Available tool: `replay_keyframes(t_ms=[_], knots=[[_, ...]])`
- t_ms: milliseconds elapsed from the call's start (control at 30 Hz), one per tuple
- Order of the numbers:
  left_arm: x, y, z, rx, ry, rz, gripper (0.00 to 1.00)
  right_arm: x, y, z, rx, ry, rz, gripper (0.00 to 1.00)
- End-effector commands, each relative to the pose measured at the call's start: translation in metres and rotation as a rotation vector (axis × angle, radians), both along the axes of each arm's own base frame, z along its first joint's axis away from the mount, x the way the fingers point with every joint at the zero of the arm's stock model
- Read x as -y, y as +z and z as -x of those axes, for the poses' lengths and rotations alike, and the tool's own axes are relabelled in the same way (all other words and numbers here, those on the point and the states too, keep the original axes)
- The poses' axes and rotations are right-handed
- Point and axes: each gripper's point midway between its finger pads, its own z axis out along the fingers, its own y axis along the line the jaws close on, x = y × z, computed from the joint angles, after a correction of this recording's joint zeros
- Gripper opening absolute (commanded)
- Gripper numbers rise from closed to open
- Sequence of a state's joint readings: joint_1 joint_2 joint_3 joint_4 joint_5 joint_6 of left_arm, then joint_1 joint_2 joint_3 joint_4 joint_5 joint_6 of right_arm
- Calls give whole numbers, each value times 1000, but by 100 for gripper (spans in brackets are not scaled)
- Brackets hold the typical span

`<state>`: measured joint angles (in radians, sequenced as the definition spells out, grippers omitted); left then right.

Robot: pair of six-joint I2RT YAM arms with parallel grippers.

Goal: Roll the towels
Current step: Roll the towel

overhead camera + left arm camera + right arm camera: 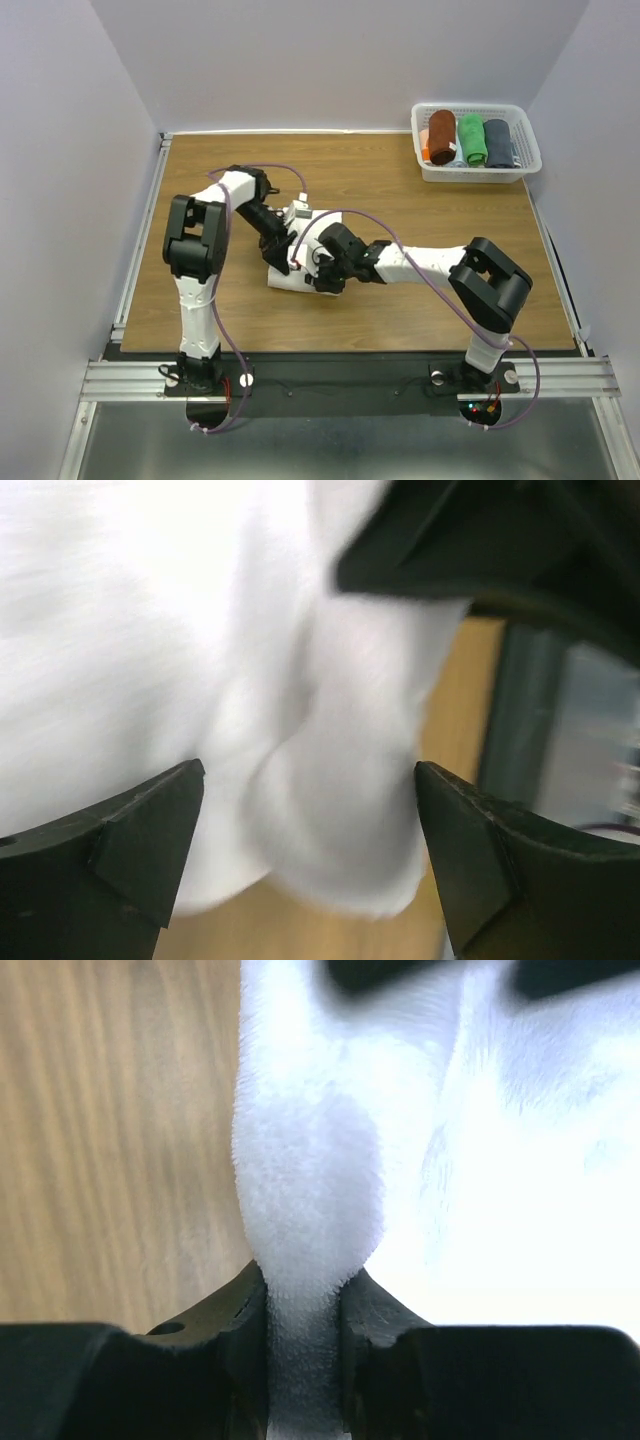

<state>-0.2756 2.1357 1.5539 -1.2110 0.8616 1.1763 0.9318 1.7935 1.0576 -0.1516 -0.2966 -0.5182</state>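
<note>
The left end effector [308,780] gapes wide, a fold of the white towel [200,630] between its fingers.

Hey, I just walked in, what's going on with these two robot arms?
A plain white cloth towel lies bunched in the middle of the wooden table. The right tool is shut on a pinched fold of it; the left tool stands open over it, gripping nothing. A rolled slate-grey towel already sits in the white plastic basket at the far right corner.
</note>
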Motion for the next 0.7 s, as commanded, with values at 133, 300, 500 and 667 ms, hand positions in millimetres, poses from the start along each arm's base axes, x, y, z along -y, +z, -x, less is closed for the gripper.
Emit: replay_keyframes(t_ms=[133, 300, 500, 667], knots=[[-74, 29, -74, 355, 165, -14, 99, 25, -13, 68, -455, 50, 103, 0], [-108, 66, -82, 518, 312, 21, 99, 20, -4, 77, -657, 32, 103, 1], [-106, 85, -51, 792, 292, 0, 99, 17, -9, 71, -895, -20, 121, 0], [-71, 73, 12, 958, 81, -42, 99, 15, -12, 65, -1086, -58, 116, 1]])
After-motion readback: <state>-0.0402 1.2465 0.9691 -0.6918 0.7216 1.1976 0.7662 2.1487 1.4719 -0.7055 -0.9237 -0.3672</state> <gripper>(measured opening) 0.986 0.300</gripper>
